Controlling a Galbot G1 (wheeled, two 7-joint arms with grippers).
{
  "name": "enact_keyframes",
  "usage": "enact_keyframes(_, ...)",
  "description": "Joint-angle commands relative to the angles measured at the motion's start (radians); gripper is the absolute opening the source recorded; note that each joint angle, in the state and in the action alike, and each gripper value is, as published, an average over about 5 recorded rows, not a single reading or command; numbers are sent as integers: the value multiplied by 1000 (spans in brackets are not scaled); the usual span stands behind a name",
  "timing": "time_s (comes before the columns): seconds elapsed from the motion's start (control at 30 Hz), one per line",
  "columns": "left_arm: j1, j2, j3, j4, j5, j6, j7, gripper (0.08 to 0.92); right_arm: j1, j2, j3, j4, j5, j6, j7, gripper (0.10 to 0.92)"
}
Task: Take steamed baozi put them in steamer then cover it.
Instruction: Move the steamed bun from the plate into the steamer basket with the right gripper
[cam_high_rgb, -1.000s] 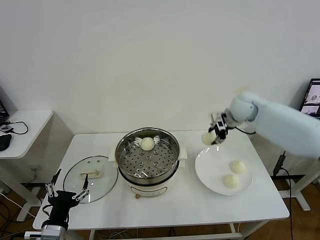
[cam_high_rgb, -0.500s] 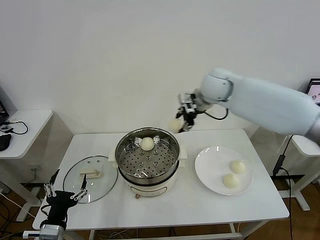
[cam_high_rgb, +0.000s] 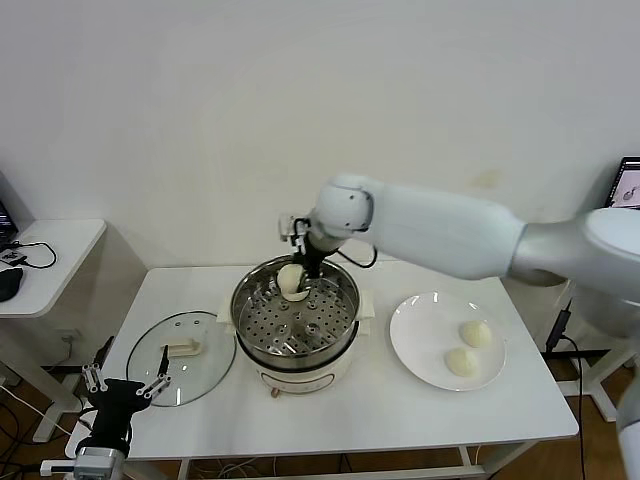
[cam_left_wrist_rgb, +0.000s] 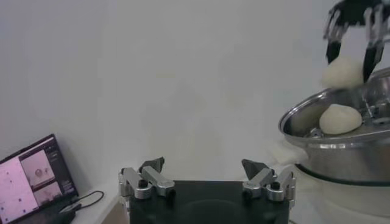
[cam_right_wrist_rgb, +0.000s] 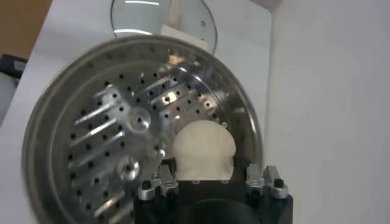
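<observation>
The steamer (cam_high_rgb: 240, 302) stands mid-table, its perforated tray (cam_right_wrist_rgb: 109, 122) uncovered. One baozi (cam_left_wrist_rgb: 340, 119) rests on the tray near the back rim. My right gripper (cam_high_rgb: 293, 272) hangs just above it, shut on a second baozi (cam_left_wrist_rgb: 343, 73), which also fills the space between the fingers (cam_right_wrist_rgb: 203, 149) in the right wrist view. Two more baozi (cam_high_rgb: 476, 333) (cam_high_rgb: 461, 361) lie on the white plate (cam_high_rgb: 420, 345) to the right. The glass cover (cam_high_rgb: 150, 350) lies flat on the table left of the steamer. My left gripper (cam_high_rgb: 122, 385) waits open near the front left corner, nothing between its fingers (cam_left_wrist_rgb: 155, 164).
A small side table (cam_high_rgb: 60, 250) with cables stands to the left. A laptop (cam_left_wrist_rgb: 36, 176) shows in the left wrist view. A monitor (cam_high_rgb: 628, 185) sits at the far right edge. The white wall runs close behind the table.
My right arm has swung left from above the plate to over the steamer's back rim, carrying the baozi. The left gripper has stayed put.
</observation>
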Motion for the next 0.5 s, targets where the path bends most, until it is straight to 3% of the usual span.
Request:
enact_keyframes(0.03, -6, -1, -3, 1, -1, 0, 0, 823, -89, 134, 0, -90, 30, -63, 65, 594)
enact_keyframes(0.5, -5, -4, -3, 1, -2, -2, -1, 823, -124, 203, -4, -130, 22, -89, 68, 594)
